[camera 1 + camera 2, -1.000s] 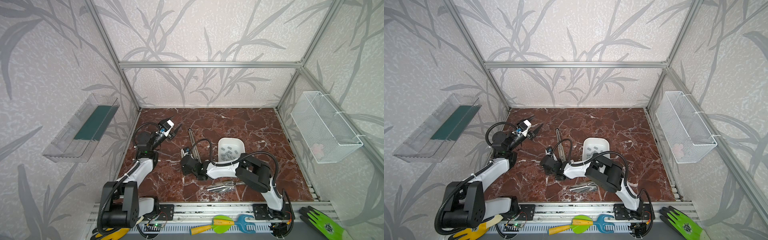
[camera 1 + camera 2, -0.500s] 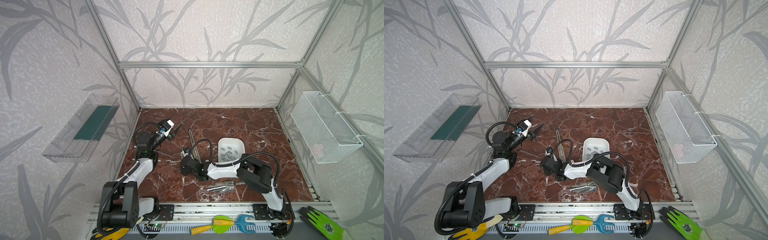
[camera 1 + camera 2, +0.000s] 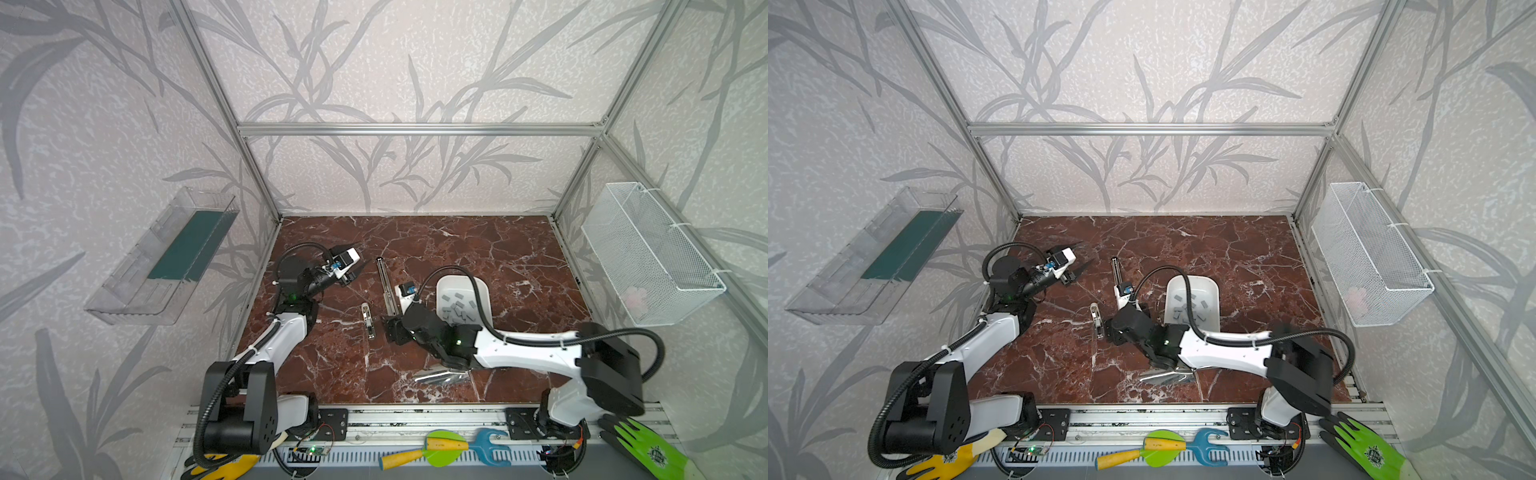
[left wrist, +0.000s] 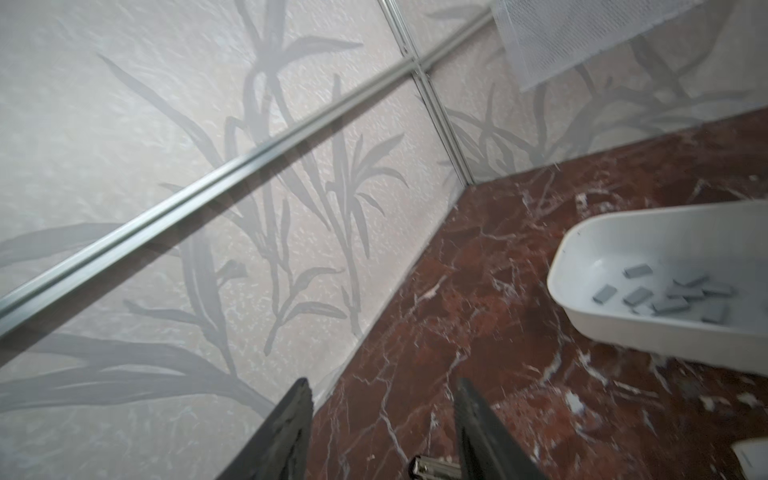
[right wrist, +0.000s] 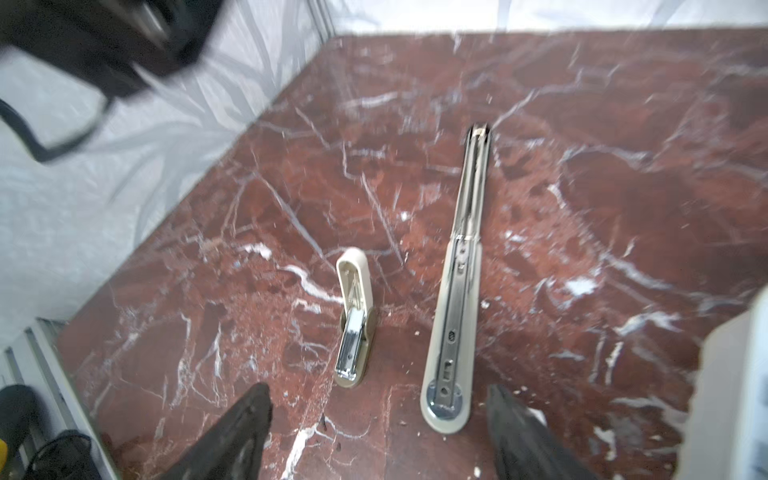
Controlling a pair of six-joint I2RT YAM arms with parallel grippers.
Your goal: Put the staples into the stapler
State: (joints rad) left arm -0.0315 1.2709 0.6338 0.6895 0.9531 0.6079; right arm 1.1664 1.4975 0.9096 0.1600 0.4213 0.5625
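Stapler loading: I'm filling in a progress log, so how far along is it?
Done: the stapler lies opened flat on the table, metal channel exposed. In hand: nothing; the right gripper hovers open by its end, the left gripper is open and empty. Left: the staples lie in the white tray; none clearly shows in the channel, so picking, loading and closing remain.

A robotics lab test cell rather than a lived-in room. An aluminium frame holds wall panels printed with grey leaves around a red marble-patterned tabletop. Two white-and-black robot arms are bolted to a metal rail along the front edge, beside a bare circuit board. A wire basket and a clear plastic bin hang on the side walls.
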